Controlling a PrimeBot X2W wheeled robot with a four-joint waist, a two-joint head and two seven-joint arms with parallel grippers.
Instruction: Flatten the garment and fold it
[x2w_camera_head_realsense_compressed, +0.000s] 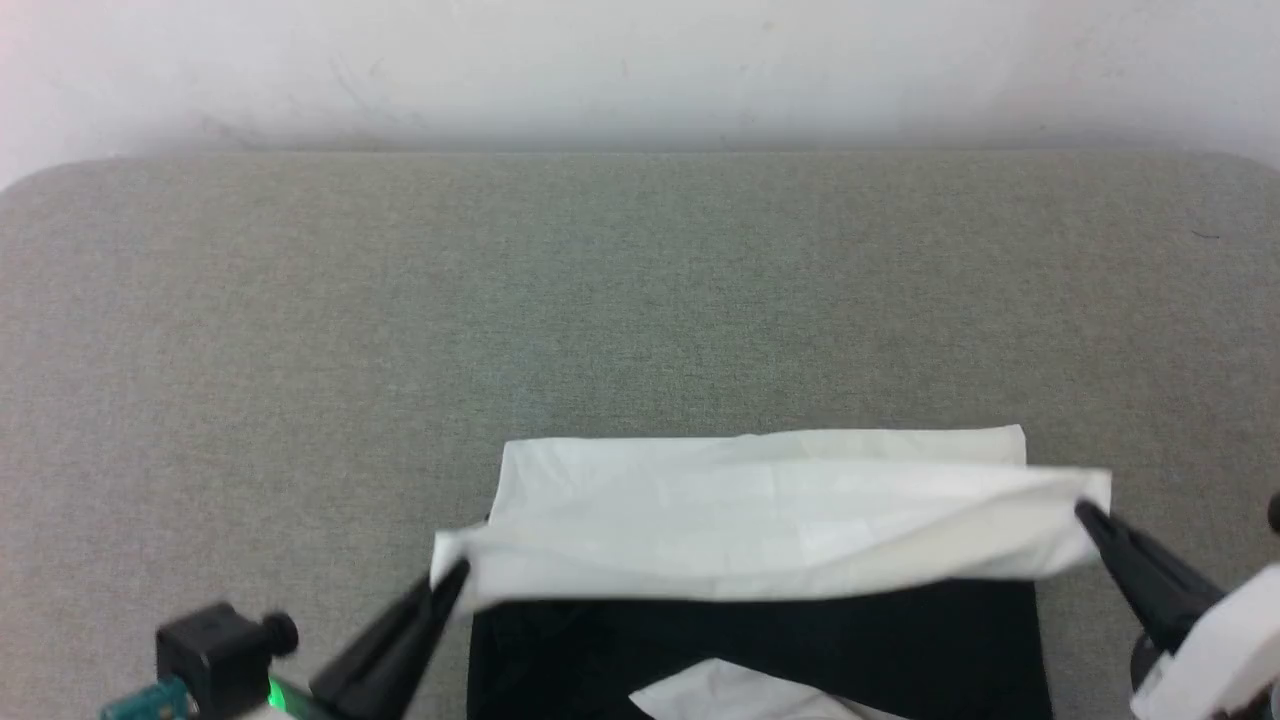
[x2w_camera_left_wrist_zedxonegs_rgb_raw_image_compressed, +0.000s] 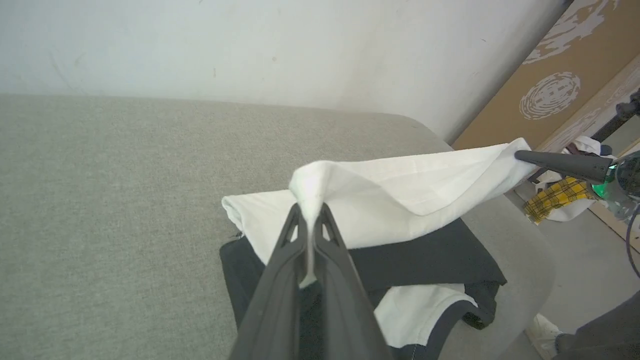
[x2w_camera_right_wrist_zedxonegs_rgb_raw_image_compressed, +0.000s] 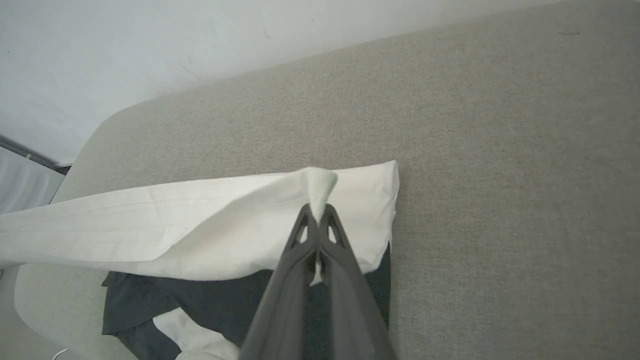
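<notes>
1. The left gripper (x2w_camera_head_realsense_compressed: 455, 575) pinches the left corner of the garment (x2w_camera_head_realsense_compressed: 760, 510), squeezed tight on the cloth.
2. The garment lies on the grey table (x2w_camera_head_realsense_compressed: 640, 300), near the robot — its white edge is lifted above the black part.
3. The right gripper (x2w_camera_head_realsense_compressed: 1088, 515) pinches the right corner, tight too.

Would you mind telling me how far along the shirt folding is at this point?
Done: the black sleeves lie folded in across the garment. In hand: the left gripper and right gripper each pinch a white hem corner, lifted above the sleeves. Left: laying the hem down and any final fold.
</notes>
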